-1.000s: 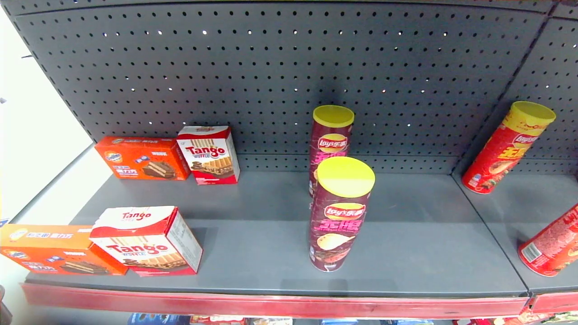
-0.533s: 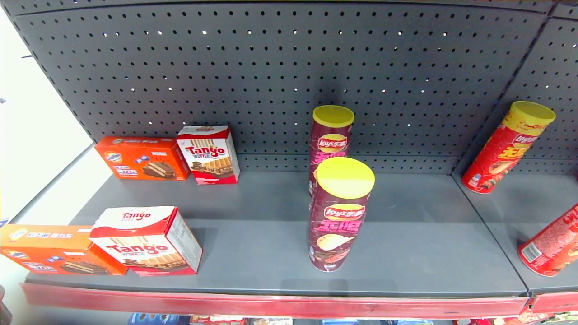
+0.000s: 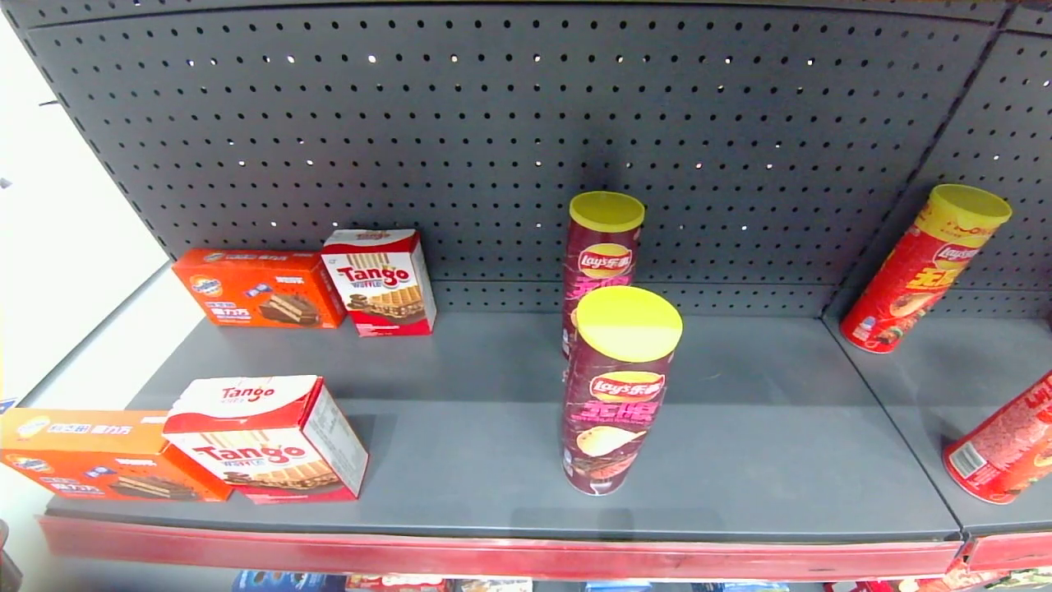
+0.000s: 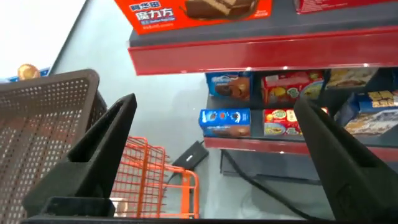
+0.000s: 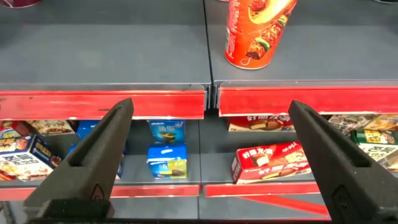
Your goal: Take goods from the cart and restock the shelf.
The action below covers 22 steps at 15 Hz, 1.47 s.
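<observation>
On the grey shelf (image 3: 740, 444) two maroon chip cans with yellow lids stand one behind the other: the front can (image 3: 616, 390) and the back can (image 3: 602, 247). Wafer boxes sit at the left: an orange box (image 3: 259, 288) and a red-white box (image 3: 380, 282) at the back, an orange box (image 3: 99, 456) and a red-white box (image 3: 267, 440) at the front. My left gripper (image 4: 214, 155) is open below the shelf edge, near an orange cart (image 4: 155, 180). My right gripper (image 5: 211, 155) is open before the red shelf lip (image 5: 298, 101), with a red can (image 5: 255, 31) above.
Red chip cans (image 3: 925, 267) (image 3: 1003, 444) stand on the neighbouring shelf bay at the right. A dark mesh basket (image 4: 43, 124) is beside the cart. Lower shelves hold blue cookie boxes (image 4: 225, 121) (image 5: 166, 160) and red boxes (image 5: 270, 162). Bare shelf room lies between the boxes and the cans.
</observation>
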Available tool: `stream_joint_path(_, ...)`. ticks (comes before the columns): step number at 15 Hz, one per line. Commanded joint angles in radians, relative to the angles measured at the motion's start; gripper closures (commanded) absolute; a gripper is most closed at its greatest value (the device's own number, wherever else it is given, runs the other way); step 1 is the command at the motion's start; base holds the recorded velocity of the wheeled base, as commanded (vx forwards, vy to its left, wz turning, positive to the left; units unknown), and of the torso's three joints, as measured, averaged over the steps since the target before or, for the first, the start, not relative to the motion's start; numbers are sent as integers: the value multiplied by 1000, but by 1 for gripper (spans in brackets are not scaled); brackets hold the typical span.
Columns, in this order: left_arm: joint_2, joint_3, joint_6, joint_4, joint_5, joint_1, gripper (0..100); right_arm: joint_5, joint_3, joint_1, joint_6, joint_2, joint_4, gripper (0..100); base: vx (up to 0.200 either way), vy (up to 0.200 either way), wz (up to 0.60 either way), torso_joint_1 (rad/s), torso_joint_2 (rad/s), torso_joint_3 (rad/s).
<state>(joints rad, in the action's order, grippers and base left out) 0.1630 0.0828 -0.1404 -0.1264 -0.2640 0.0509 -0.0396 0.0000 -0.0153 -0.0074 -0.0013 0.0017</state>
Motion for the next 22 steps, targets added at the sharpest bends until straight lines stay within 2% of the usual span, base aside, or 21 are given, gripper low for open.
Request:
stream_joint_path(1,-111,-6,42,4,118,-75,0,0,0,0,0,1,0,0,0,0,0,0,0,0)
stream_joint_path(2,-115,-12,55,14,221,-71,0,0,0,0,0,1,0,0,0,0,0,0,0,0)
stream_joint_path(4,-118,-37,58,59,252,-68,0,0,0,0,0,1,0,0,0,0,0,0,0,0)
stream_joint_path(6,-123,-67,16,86,376,-68,0,0,0,0,0,1,0,0,0,0,0,0,0,0)
stream_joint_path(9,-163,-81,7,131,378,-46,0,0,0,0,0,1,0,0,0,0,0,0,0,0)
stream_joint_path(11,-163,-81,19,122,371,-49,0,0,0,0,0,1,1,0,0,0,0,0,0,0)
stream_joint_path(14,-163,-81,64,122,370,-49,0,0,0,0,1,1,0,0,0,0,0,0,0,0)
stream_joint_path(22,-163,-81,68,122,370,-49,0,0,0,0,1,1,1,0,0,0,0,0,0,0)
